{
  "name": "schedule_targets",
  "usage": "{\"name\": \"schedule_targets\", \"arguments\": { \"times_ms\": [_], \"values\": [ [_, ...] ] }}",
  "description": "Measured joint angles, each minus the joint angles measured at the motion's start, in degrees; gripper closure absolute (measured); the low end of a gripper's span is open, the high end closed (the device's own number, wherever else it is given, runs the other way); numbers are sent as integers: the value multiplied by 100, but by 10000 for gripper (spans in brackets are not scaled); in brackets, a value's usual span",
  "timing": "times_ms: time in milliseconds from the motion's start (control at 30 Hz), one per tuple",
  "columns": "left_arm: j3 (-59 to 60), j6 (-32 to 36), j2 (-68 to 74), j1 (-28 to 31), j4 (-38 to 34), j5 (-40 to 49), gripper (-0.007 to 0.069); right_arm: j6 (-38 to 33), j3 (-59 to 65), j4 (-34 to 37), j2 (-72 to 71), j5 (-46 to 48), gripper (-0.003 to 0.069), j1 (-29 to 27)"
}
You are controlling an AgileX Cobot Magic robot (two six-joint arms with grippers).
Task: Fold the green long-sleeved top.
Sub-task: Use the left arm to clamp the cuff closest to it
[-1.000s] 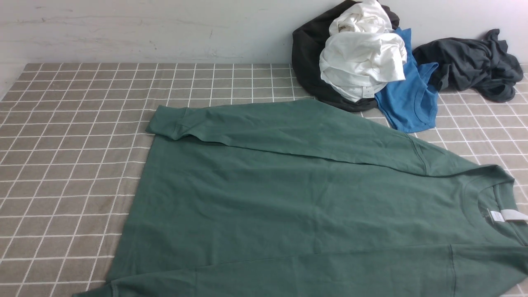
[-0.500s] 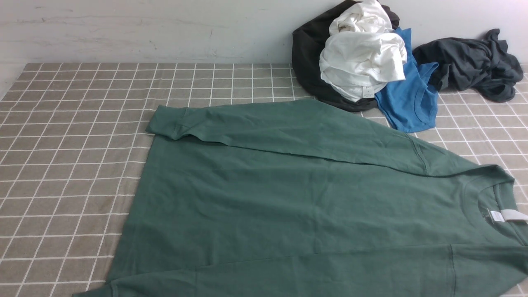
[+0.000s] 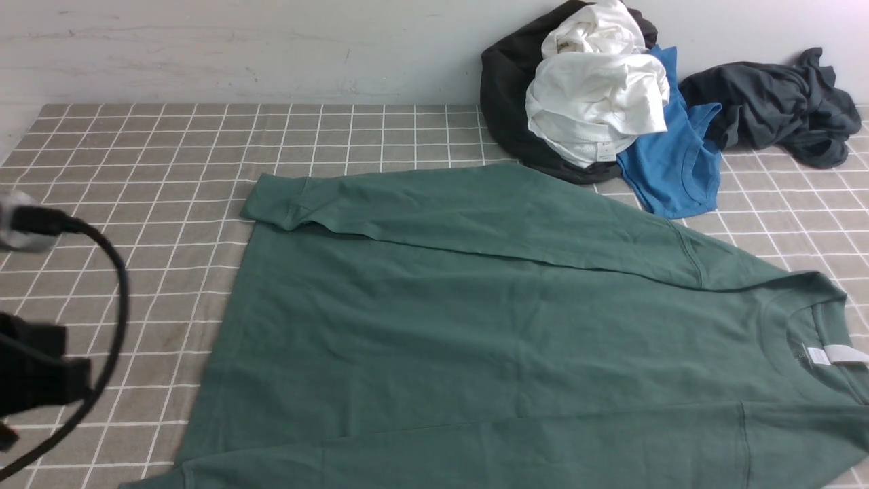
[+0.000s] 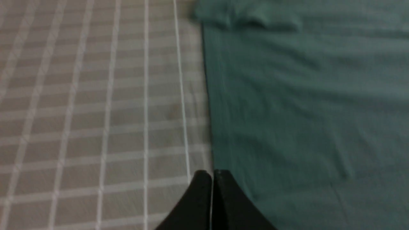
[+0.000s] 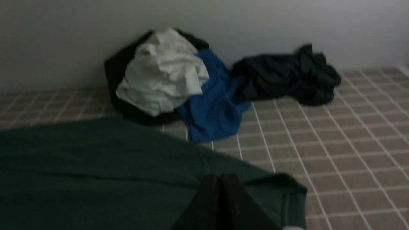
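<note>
The green long-sleeved top [image 3: 489, 333] lies flat on the checked table cloth, neck and white label [image 3: 838, 354] at the right, hem at the left. The far sleeve is folded across the body, its cuff [image 3: 275, 200] at the upper left. The left arm shows at the left edge of the front view, its cable [image 3: 115, 299] looping; its gripper [image 4: 212, 174] is shut and empty above the hem edge of the top [image 4: 303, 111]. The right gripper [image 5: 220, 177] is shut and empty over the top [image 5: 96, 169] near the collar; it does not show in the front view.
A pile at the back right holds a black garment [image 3: 506, 102], a white one [image 3: 594, 88] and a blue sleeveless top [image 3: 672, 163]. A dark grey garment [image 3: 781, 102] lies beside it. The wall runs along the far edge. Checked cloth [image 3: 122, 170] lies bare at the left.
The left arm with its cable has come into the front view at the left edge. The top and the pile have not moved.
</note>
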Motion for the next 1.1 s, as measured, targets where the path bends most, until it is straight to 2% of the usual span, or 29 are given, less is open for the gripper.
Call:
{"name": "schedule_targets", "arguments": {
  "times_ms": [67,133,267,300,333,367,500,567,633,833,867,967,1100],
  "values": [
    [-5,6,720,0,-114,531,596,-264,0,124,611,727,671,215],
    [-6,6,1239,0,-147,721,536,-602,0,277,1048,970,671,542],
    [-11,-7,2231,0,-128,555,354,-1401,0,429,1585,666,671,1348],
    [-11,-10,2270,0,-122,527,335,-1491,0,434,1618,613,671,1423],
    [-36,-62,2587,9,-112,347,267,-1660,-4,435,1736,418,671,1691],
    [-49,-85,2782,8,-112,268,236,-1729,-7,435,1797,276,671,1822],
    [-54,-138,3435,15,-52,91,199,-1817,-14,441,1911,111,671,2089],
    [-54,-282,3728,15,73,-78,214,-1824,-14,441,1928,87,671,2123],
    [-54,-481,4008,19,155,-271,270,-1824,-14,441,1934,69,671,2141],
    [-66,-552,4147,-27,155,-450,558,-1824,-14,441,1934,52,671,2148],
    [-77,-552,4141,-27,155,-450,584,-1824,-14,441,1934,52,671,2148],
    [-184,-538,3938,-47,155,-294,624,-1824,-14,441,1934,52,671,2148],
    [-459,-510,3418,-186,168,-39,632,-1824,-14,441,1934,52,671,2148]
  ]
}}
